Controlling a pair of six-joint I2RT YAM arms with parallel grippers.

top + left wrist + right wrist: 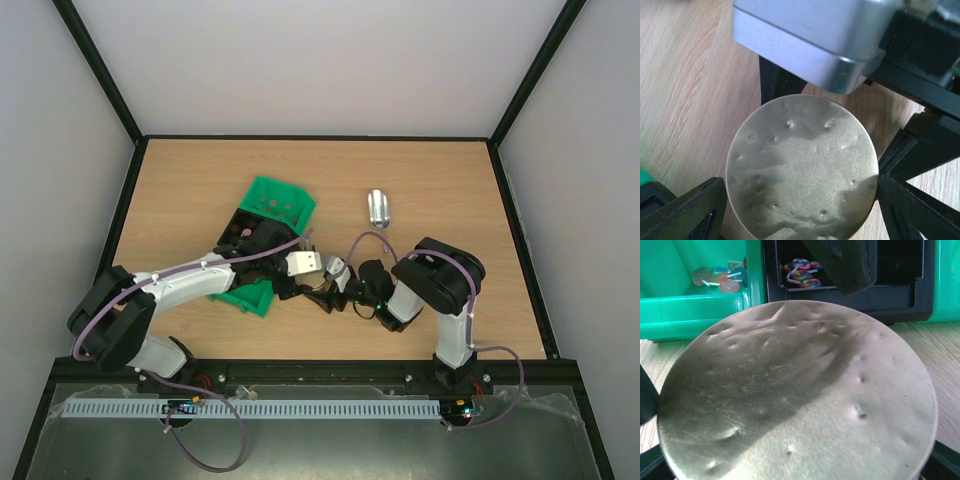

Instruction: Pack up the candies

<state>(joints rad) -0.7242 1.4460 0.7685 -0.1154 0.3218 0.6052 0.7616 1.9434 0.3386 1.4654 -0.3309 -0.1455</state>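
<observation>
A small round jar with a dented silvery lid is held between both grippers, just above the table. My left gripper is shut across the lid, with its fingers against the rim. My right gripper is shut on the jar from the opposite side, and the jar's round face fills that view. The candies lie in a green bin, and more candies lie in a black tray. No candies show inside the jar. The metal scoop lies alone on the table.
Green bins and the black tray stand left of centre, under my left arm. In the right wrist view the green bin wall and the tray front are close behind the jar. Black rails frame the table.
</observation>
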